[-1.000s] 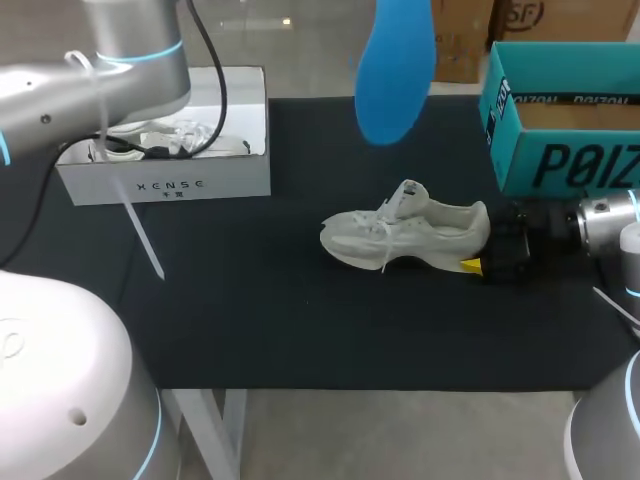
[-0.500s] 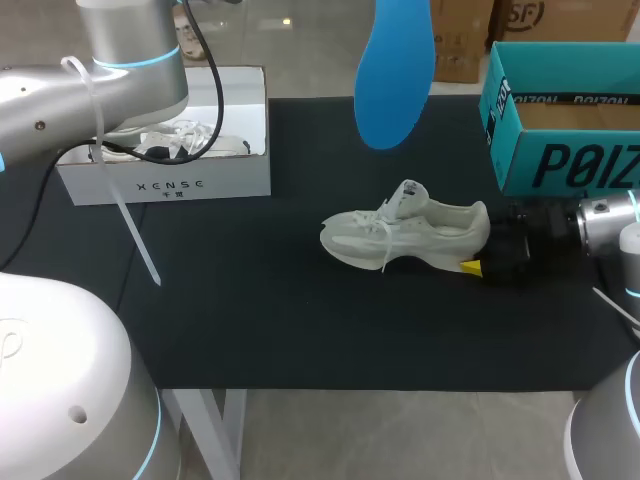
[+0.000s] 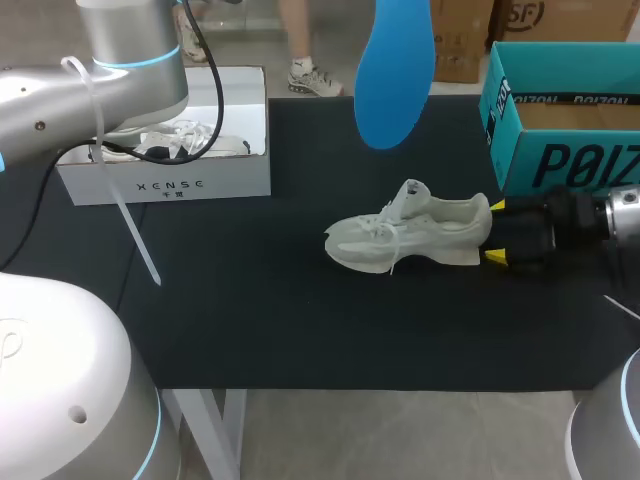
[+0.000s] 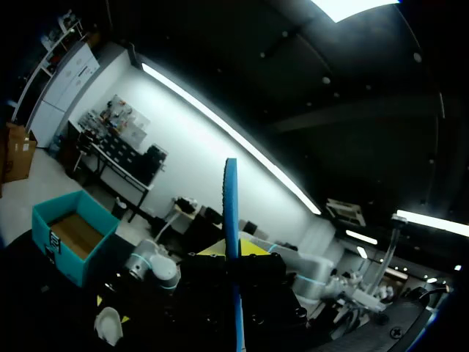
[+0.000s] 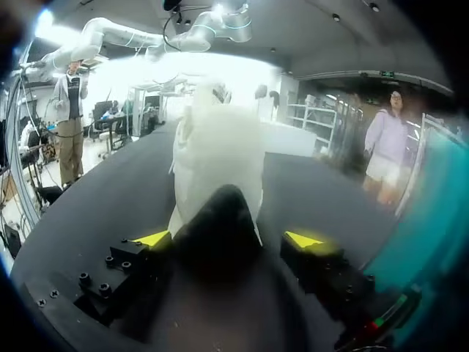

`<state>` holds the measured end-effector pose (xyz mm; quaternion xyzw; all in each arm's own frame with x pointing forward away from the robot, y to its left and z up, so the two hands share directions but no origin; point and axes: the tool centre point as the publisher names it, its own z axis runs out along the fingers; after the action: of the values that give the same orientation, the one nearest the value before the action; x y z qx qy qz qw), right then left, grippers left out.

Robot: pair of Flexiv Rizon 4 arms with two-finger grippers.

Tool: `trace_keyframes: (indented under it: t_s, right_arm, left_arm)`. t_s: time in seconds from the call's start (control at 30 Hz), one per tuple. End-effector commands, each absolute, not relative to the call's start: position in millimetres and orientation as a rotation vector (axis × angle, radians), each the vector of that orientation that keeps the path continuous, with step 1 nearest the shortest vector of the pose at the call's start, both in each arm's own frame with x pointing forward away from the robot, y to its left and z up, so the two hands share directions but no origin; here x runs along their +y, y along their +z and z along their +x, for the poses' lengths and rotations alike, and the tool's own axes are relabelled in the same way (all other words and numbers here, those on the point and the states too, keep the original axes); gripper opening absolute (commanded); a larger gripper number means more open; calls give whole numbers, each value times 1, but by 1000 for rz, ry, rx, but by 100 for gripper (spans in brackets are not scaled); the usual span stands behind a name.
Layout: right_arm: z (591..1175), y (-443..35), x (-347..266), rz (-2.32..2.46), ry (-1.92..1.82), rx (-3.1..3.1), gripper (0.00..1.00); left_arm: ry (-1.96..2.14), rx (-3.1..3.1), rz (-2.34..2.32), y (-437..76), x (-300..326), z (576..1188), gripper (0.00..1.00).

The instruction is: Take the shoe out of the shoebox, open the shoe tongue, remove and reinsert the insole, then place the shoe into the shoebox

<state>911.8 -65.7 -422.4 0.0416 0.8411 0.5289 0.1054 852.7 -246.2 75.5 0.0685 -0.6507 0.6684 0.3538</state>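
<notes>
Right gripper (image 3: 496, 232) shifted; shoe (image 3: 405, 238) lies sideways, toe left.

1. In the head view, we see big dark capital letters printed across the front wall of the teal shoebox (image 3: 560, 165). The view's edge cuts them off.
2. A band of smaller white print (image 3: 575, 99) runs along its inner far wall.
3. The white box (image 3: 165, 186) has a line of small, dark, widely spaced capitals on its front wall. The tinier marks beneath are too small to read.
</notes>
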Motion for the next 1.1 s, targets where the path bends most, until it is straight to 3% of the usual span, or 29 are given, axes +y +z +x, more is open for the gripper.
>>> trace_keyframes:
  t_s: [0.03,0.43,0.67,1.1]
  right_arm:
    - [905,-403,-79,113,1491,2490,100]
    - [891,-345,-138,147,864,2698,100]
    - [884,-324,-141,121,493,2785,100]
    - [887,-290,-120,-3,316,2785,100]
  left_arm:
    - [1728,-1685,179,76,-246,852,0]
    - [1728,-1685,179,76,-246,852,0]
    - [1728,-1685,179,76,-246,852,0]
    - [1728,-1685,179,76,-246,852,0]
